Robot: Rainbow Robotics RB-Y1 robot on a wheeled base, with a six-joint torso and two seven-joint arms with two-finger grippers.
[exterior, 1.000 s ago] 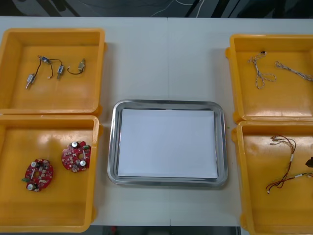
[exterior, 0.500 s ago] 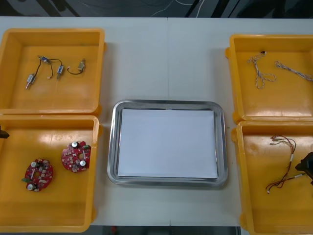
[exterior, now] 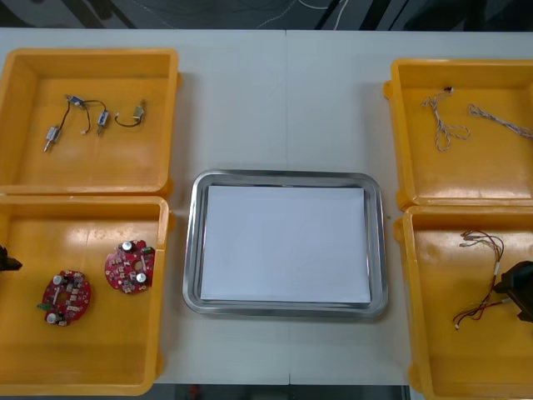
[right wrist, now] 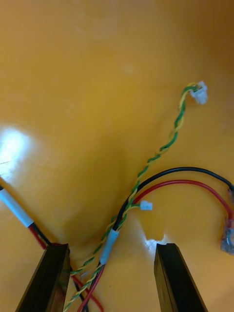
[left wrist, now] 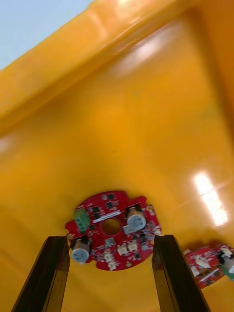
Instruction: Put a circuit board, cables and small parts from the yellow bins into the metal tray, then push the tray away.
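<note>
**Both arms edge in from the sides**

Both have come further in over the last second. The left gripper (exterior: pixel 7 260) is at the left edge over the lower-left bin (exterior: pixel 83 358), cut off. The right gripper (exterior: pixel 518 290) is at the right edge over the lower-right bin (exterior: pixel 458 367). Left jaws stand wide apart and empty, a circuit board (left wrist: pixel 113 229) between their tips. Right jaws gape too, gripping nothing, with cables (right wrist: pixel 111 241) running between them. The tray (exterior: pixel 193 250) sits mid-frame on the worktop (exterior: pixel 283 100).
</note>
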